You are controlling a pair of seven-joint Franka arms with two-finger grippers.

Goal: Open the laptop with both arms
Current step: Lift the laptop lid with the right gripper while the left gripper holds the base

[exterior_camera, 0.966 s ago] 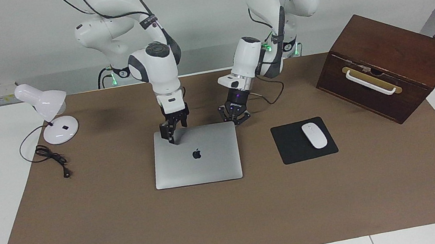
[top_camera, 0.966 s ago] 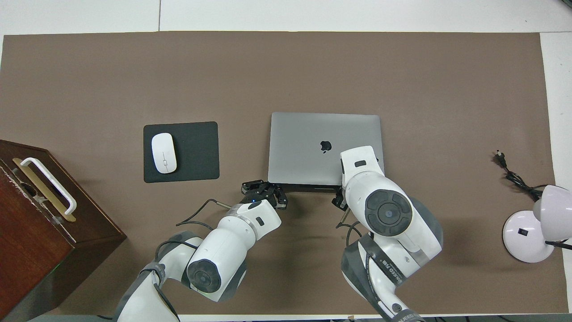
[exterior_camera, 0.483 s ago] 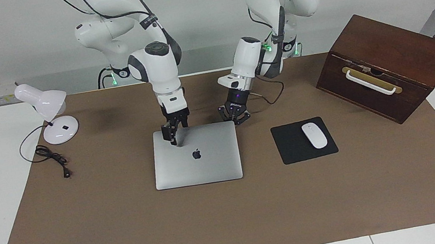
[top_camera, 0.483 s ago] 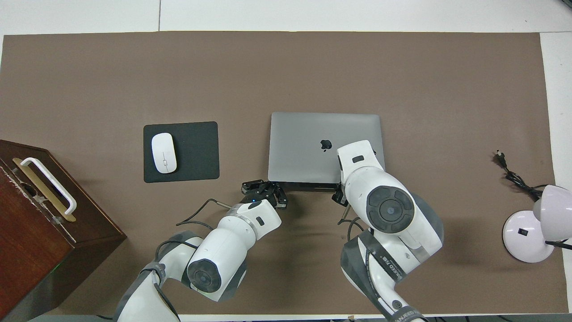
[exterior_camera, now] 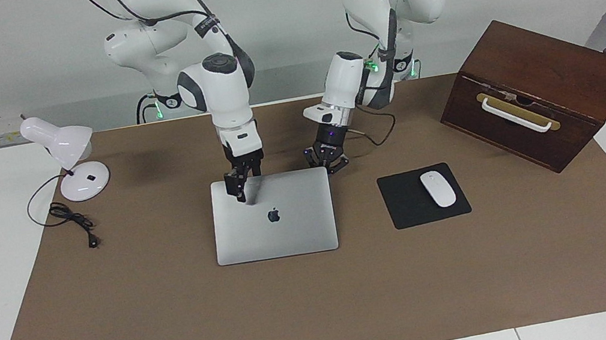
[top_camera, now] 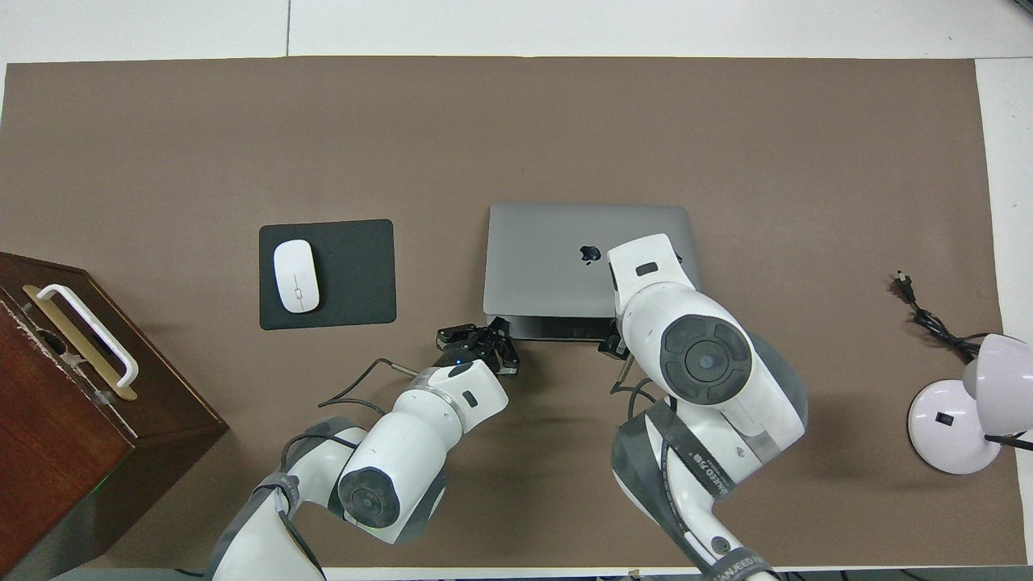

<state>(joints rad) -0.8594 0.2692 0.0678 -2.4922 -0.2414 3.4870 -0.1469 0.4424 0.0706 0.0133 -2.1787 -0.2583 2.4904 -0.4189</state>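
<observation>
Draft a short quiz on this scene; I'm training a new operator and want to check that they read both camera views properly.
1. True or false: the mouse lies on the laptop.
2. Which gripper is open at the laptop lid's edge nearer to the robots? A: the left gripper. B: the right gripper.
3. Fill in: the lamp stands toward the ___ arm's end of the table.

Key
1. False: it lies on the black pad beside the laptop.
2. B. The left gripper is shut at the laptop's corner, holding nothing.
3. right
</observation>
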